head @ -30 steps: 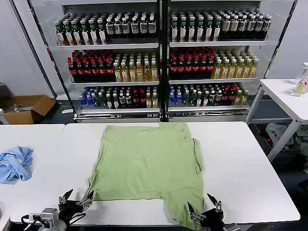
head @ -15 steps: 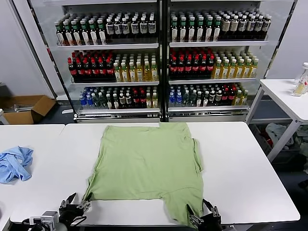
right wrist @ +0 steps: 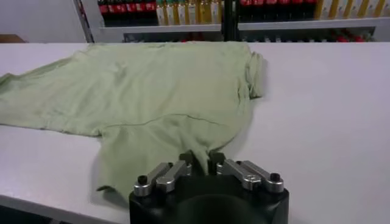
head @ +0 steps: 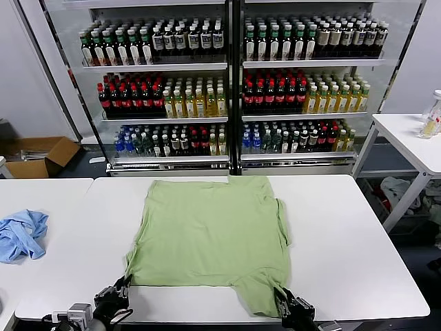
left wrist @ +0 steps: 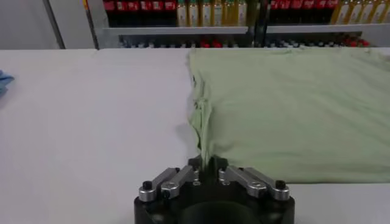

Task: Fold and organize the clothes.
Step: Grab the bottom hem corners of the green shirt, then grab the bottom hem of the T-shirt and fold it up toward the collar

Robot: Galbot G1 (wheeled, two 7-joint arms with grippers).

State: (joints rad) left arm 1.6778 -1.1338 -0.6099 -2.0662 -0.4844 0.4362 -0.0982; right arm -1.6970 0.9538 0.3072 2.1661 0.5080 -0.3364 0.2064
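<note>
The light green polo shirt (head: pixel 210 231) lies flat on the white table (head: pixel 358 248), plain side up, with no print or buttons showing. My left gripper (head: pixel 122 287) is shut on the shirt's near left corner at the table's front edge; the left wrist view shows the cloth (left wrist: pixel 286 103) pinched between the fingers of the left gripper (left wrist: pixel 207 163). My right gripper (head: pixel 284 301) is shut on the shirt's near right corner; the right wrist view shows the fabric (right wrist: pixel 158 97) bunched between the fingers of the right gripper (right wrist: pixel 201 159).
A crumpled light blue garment (head: pixel 21 234) lies on the adjoining table at the left. Shelves of bottles (head: pixel 227 89) stand behind the table. A second white table (head: pixel 413 138) with a bottle is at the far right. A cardboard box (head: pixel 38 155) sits on the floor.
Both grippers were open near the table's front edge a second ago. They have moved in to the shirt's near corners and shut on the fabric.
</note>
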